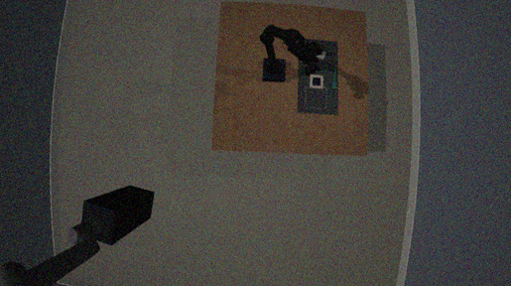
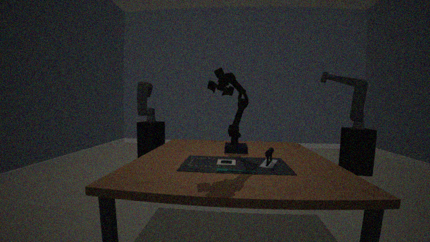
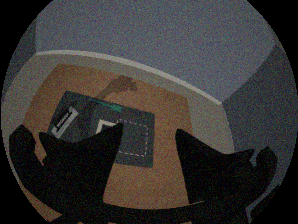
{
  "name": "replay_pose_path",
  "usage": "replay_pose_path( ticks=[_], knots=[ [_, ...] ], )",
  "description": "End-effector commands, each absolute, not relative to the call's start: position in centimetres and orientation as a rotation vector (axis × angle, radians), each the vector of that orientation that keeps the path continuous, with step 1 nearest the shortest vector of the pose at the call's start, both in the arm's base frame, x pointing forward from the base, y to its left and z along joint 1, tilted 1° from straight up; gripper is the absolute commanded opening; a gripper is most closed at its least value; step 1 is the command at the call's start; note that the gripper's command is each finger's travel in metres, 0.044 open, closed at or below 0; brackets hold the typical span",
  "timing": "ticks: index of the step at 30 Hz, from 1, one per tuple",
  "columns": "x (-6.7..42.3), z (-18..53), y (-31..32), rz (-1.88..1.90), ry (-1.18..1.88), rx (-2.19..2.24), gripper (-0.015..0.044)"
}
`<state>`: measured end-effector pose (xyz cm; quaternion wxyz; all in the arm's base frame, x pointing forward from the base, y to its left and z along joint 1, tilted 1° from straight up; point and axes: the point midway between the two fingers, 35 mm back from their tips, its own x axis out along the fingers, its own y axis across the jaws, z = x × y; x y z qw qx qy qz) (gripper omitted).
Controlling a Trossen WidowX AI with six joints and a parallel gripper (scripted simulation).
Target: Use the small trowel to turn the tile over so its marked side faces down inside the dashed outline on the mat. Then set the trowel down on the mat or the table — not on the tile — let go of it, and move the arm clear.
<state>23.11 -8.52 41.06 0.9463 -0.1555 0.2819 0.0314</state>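
Observation:
The dark mat lies on the wooden table. The tile, a dark square with a white border, lies flat near the mat's middle; in the wrist view it is partly hidden behind my left finger. The small trowel rests at one end of the mat, its handle sticking up from its pale blade. The dashed outline is at the mat's other end. My gripper is open and empty, high above the mat.
A teal strip lies along the mat's edge. My arm's base stands on the table behind the mat. Two other arms on dark pedestals stand on the floor beyond the table.

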Motion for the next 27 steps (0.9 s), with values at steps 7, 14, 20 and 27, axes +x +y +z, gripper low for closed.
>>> replay_pose_path(
  ticks=[7, 14, 20, 27],
  knots=[
    [29.1, 37.3, -6.0, 0.163, 0.728, -0.069, 0.027],
    [33.1, 33.9, -2.2, 0.197, 0.876, 0.091, 0.027],
    [35.7, 30.0, 2.9, 0.237, 1.025, 0.136, 0.027],
    [37.0, 26.6, 7.8, 0.243, 1.146, 0.153, 0.027]
  ],
)
